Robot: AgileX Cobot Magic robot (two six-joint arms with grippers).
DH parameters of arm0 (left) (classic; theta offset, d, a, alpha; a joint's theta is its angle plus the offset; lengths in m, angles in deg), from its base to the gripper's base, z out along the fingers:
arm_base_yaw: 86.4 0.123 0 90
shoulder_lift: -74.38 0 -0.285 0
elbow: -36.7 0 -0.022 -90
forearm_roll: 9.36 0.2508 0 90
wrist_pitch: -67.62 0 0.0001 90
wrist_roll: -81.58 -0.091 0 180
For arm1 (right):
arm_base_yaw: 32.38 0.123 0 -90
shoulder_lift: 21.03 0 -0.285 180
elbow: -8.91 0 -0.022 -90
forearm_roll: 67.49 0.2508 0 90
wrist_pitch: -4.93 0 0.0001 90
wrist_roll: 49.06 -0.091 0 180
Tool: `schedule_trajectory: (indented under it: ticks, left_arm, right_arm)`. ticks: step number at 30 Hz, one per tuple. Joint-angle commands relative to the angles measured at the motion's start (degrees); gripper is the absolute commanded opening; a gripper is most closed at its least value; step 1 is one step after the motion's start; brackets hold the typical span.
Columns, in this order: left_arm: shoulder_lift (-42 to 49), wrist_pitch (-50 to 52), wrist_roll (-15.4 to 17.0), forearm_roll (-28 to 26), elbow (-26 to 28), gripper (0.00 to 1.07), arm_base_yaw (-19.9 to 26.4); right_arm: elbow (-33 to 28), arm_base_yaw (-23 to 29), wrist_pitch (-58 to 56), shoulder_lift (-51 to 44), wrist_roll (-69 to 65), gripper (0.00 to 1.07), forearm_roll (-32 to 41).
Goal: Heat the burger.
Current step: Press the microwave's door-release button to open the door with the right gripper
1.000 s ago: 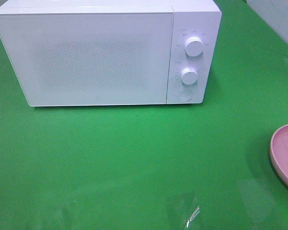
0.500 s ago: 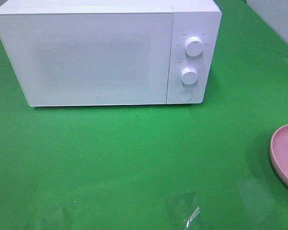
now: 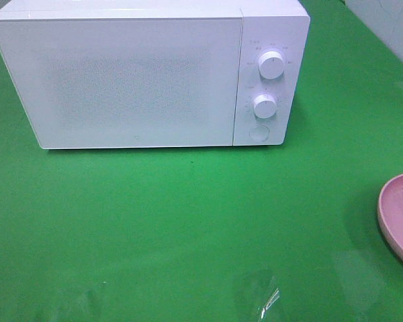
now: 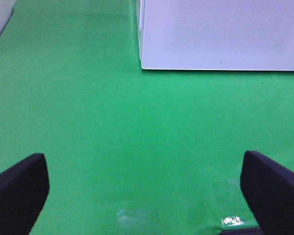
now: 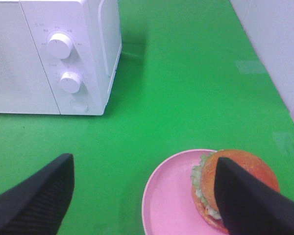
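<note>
The burger (image 5: 208,178) with its golden-brown bun and green lettuce lies on a pink plate (image 5: 166,200) in the right wrist view. My right gripper (image 5: 142,193) is open and empty above the plate. In the exterior high view only the plate's edge (image 3: 397,216) shows at the right; the burger is out of view there. The white microwave (image 3: 148,74) stands at the back with its door shut. My left gripper (image 4: 144,188) is open and empty over bare green table in front of the microwave (image 4: 220,34).
The microwave has two knobs (image 3: 271,65) and a round button (image 3: 258,133) on its right panel. A green cloth (image 3: 188,221) covers the table. A white wall (image 5: 279,44) runs along the right side.
</note>
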Motion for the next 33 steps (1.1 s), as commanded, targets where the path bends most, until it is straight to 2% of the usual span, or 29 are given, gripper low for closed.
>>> schedule_trajectory:
  ticks: [1,22,26,33]
  left_arm:
    - [1.2,1.0,0.1,0.1,0.0,0.98,-0.5]
    - [1.2,1.0,0.1,0.1,0.0,0.98,-0.5]
    - [1.2,1.0,0.1,0.1,0.0,0.98,-0.5]
    - [1.2,1.0,0.1,0.1,0.0,0.98,-0.5]
  right_arm:
    - [0.0,-0.2,6.5,4.1,0.1,0.76,-0.3]
    - [0.0,-0.2,27.3,25.9,1.1,0.76,-0.6]
    - [0.0,-0.2,34.7,31.6,1.1,0.76,-3.2]
    - [-0.1,-0.2,40.3,36.9,1.0,0.76,-4.4]
